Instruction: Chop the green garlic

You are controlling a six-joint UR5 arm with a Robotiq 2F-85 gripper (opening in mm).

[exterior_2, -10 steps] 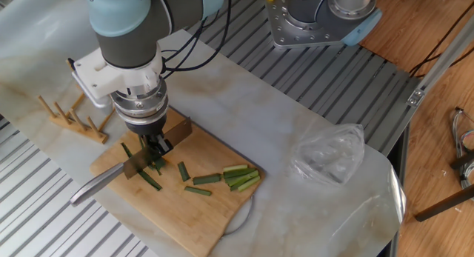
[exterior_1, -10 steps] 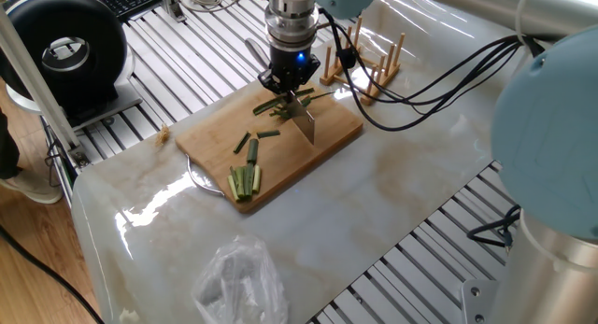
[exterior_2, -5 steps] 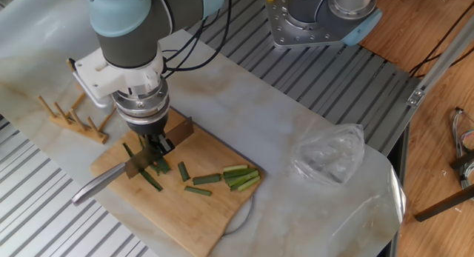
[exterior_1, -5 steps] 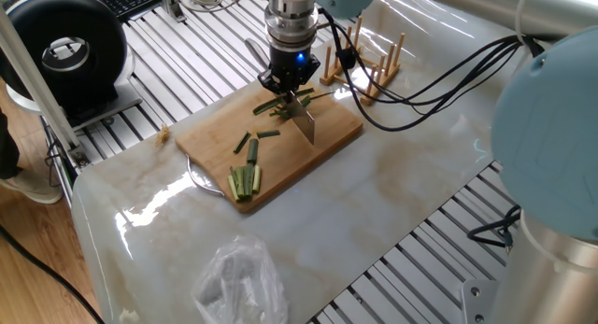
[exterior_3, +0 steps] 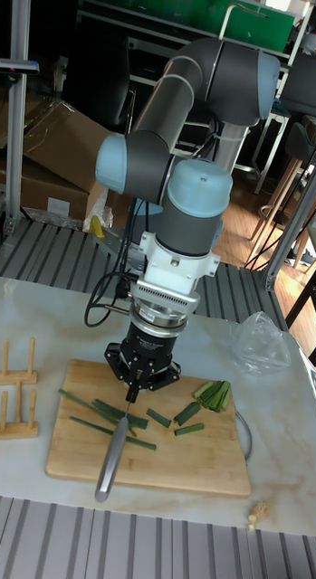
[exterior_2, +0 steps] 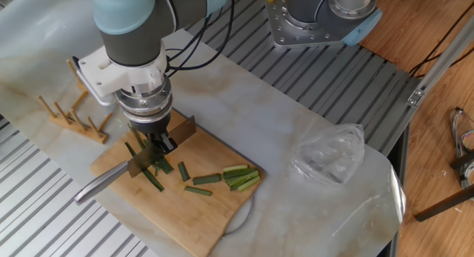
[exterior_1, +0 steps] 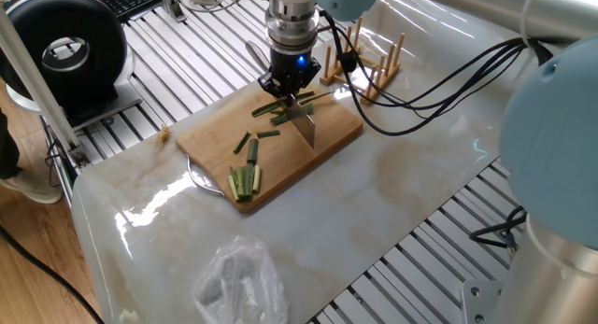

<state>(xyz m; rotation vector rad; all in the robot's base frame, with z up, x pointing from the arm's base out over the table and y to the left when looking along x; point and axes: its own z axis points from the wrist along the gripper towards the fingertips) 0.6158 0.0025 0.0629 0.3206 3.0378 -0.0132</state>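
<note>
Shifted slightly since last check: gripper [exterior_2: 154,144], clamped on knife [exterior_2: 133,170]. Green garlic [exterior_3: 96,409] lies at board's [exterior_3: 203,475] 9 o'clock in my tall view; several segments cut, long stalks remain

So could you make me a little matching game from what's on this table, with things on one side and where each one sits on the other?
Things:
1. knife
2. bundle of pale green sticks
3. clear plastic bag
4. wooden rack

Places:
A. on the marble table, off the cutting board, near a table corner
B. held in the gripper, blade down over the dark green garlic
C. on the table just past the board's far end
D. lying at one end of the wooden cutting board

Pairs: 1-B, 2-D, 3-A, 4-C
</note>
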